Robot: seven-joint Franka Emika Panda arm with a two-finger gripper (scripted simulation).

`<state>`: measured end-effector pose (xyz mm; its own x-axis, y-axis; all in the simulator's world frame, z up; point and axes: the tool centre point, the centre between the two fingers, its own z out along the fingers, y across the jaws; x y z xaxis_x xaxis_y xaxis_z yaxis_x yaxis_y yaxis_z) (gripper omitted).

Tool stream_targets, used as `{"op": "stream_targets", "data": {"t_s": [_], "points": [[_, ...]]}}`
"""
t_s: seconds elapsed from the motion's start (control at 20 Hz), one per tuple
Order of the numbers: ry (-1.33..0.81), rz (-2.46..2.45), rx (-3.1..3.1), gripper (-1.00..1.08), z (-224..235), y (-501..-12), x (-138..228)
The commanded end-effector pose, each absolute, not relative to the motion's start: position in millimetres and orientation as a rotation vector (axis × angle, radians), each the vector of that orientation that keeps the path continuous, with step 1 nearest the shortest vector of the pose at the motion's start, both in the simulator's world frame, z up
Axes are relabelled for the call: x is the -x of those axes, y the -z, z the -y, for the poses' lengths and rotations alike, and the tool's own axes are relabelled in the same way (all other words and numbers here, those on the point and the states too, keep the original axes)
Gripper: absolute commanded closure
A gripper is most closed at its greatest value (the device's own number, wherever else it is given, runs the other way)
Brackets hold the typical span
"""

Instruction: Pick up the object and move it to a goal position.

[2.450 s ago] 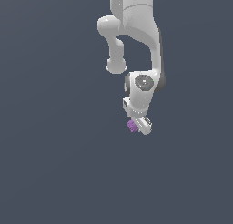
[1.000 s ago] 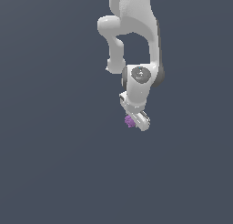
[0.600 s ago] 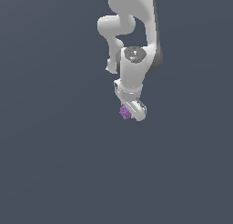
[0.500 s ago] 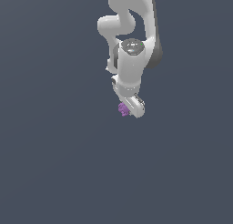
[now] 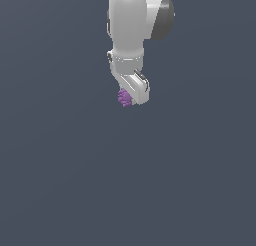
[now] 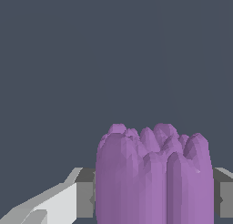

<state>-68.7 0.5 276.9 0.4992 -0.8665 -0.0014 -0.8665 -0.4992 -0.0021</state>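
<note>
- Upper centre of the exterior view: gripper (image 5: 131, 96) is clamped on the purple block (image 5: 124, 98). The block pokes out on the exterior view's left side of the white fingers (image 5: 139, 89).
- Wrist view backs this up. The block (image 6: 154, 175) fills the lower middle of the frame w/ a grey finger pad (image 6: 85, 193) touching one side and a 2nd pad just visible at the lower right edge. Jaws are fairly wide apart, closed to the block's width.
- Block detail: lumpy, ridged sides, rounded bumps on the face toward the cam. It sits upright btwn the pads, no obvious tilt.
- Arm (image 5: 129, 30): comes down from the top edge of the exterior view, wrist angled so the fingers point down and slightly toward the viewer.
- Surroundings: flat dark blue-grey everywhere, in both views. No table edge, no shadow under the block, so I can't say for sure how high it's carried; prob. off the surface.
- Progress, my read: the pick looks done, grasp looks secure. Transport is what's left.
- No goal marker visible in either view, so can't judge how close it is to the target or which way it needs to go.
- Remaining: carry to goal and hold there w/o the block slipping on those bumpy sides.
</note>
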Motion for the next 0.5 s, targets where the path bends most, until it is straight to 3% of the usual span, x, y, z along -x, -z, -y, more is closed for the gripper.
{"op": "stream_targets", "data": {"t_s": [0.0, 0.45], "points": [[-0.001, -1.571, 2.719, 1.08, 11, -304, 73], [-0.001, -1.572, 2.719, 1.08, 45, -388, 84]]}}
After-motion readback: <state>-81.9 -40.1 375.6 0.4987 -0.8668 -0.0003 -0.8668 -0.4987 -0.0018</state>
